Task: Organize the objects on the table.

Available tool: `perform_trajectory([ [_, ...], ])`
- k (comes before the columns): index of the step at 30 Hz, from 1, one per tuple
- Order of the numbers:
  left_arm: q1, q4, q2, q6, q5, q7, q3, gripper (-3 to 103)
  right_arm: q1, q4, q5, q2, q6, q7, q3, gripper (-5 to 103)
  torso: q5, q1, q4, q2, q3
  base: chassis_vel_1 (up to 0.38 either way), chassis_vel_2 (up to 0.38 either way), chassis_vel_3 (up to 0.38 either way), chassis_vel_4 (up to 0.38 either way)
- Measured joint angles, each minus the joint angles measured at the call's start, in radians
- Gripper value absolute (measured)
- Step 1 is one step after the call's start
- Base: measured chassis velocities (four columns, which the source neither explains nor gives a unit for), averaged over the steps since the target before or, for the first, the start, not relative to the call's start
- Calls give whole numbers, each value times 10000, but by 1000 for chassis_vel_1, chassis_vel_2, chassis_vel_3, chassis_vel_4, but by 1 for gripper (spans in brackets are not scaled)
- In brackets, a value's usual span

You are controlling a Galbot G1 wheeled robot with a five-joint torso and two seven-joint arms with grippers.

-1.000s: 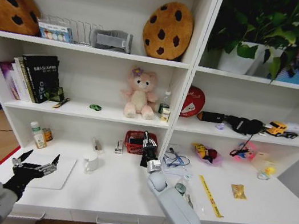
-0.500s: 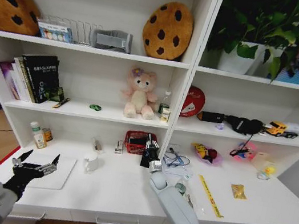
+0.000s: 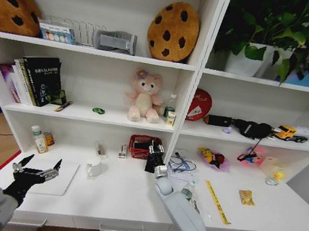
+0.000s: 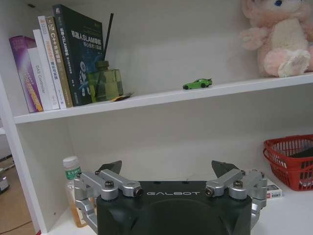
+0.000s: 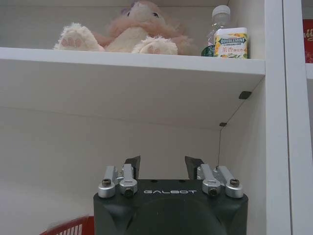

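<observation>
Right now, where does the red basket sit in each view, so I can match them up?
Head view: red basket at the back of the desk, under the shelf holding the plush bear, with the right tool at it.
Left wrist view: on the desk beyond the left tool, below the bear's shelf.
Right wrist view: a strip of its rim beside the right tool's body.
Shared landmark: the plush bear.

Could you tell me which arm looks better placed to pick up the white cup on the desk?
Probably the left: its open end effector hovers well above the desk's left end, close to the white cup. The right end effector sits by the red basket.
</observation>
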Motion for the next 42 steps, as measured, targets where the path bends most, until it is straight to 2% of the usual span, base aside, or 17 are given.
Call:
perform_trajectory([
  [1,0,0,0,0,0,0,0,100,-26,61,5,-29,-12,9,1,57,1,0,1,0,0,0,0,0,0],
  [2,0,0,0,0,0,0,0,100,-63,186,56,-84,-57,15,-2,68,1,0,1,0,0,0,0,0,0],
  [5,0,0,0,0,1,0,0,100,-128,441,177,-180,-171,16,-6,68,1,0,2,0,0,0,0,0,0],
  [6,0,0,0,0,0,0,0,100,-266,946,357,-371,-426,7,-5,78,1,0,2,0,0,0,0,0,0],
  [7,0,0,0,0,0,0,0,100,-266,946,357,-371,-426,7,-5,78,1,0,2,0,0,0,0,0,0],
  [9,0,0,0,0,0,1,0,100,-610,2365,1066,-1052,-1654,50,-58,89,2,0,0,1,0,0,0,0,0],
  [10,0,0,0,0,0,1,0,100,-610,2365,1066,-1052,-1654,50,-58,89,2,0,0,1,0,0,0,0,0],
  [11,0,0,0,0,0,1,0,100,-765,3083,1353,-1489,-2115,285,-220,94,-1,-1,-2,1,-1,0,0,0,0],
  [13,0,0,0,0,1,-1,-1,100,-971,3909,1439,-2039,-2547,802,-511,99,1,-2,1,1,0,0,0,0,0],
  [14,0,0,0,0,1,-1,-1,100,-971,3909,1439,-2039,-2547,802,-511,99,1,-2,1,1,0,0,0,0,0],
  [18,0,0,0,0,0,0,0,100,-1535,5533,2126,-2683,-3677,2486,-1020,100,1,-2,-1,1,-1,0,0,0,0],
  [19,0,0,0,0,0,0,0,100,-1535,5533,2126,-2683,-3677,2486,-1020,100,1,-2,-1,1,-1,0,0,0,0],
  [20,0,0,0,0,0,0,0,100,-1682,5853,2317,-2746,-3941,2909,-1160,100,1,-2,-1,2,-1,0,0,0,0],
  [22,0,0,0,0,0,0,0,100,-1877,6094,2421,-2827,-4145,3252,-1303,100,0,-3,1,2,-1,0,0,0,0],
  [32,0,0,0,0,0,0,0,100,-2721,6244,2617,-3101,-4540,3439,-1112,100,0,-2,1,1,-1,0,0,0,0],
  [42,0,0,0,0,0,0,0,100,-3290,5756,2598,-3039,-4905,3632,-971,100,1,-2,0,1,-1,0,0,0,0],
])
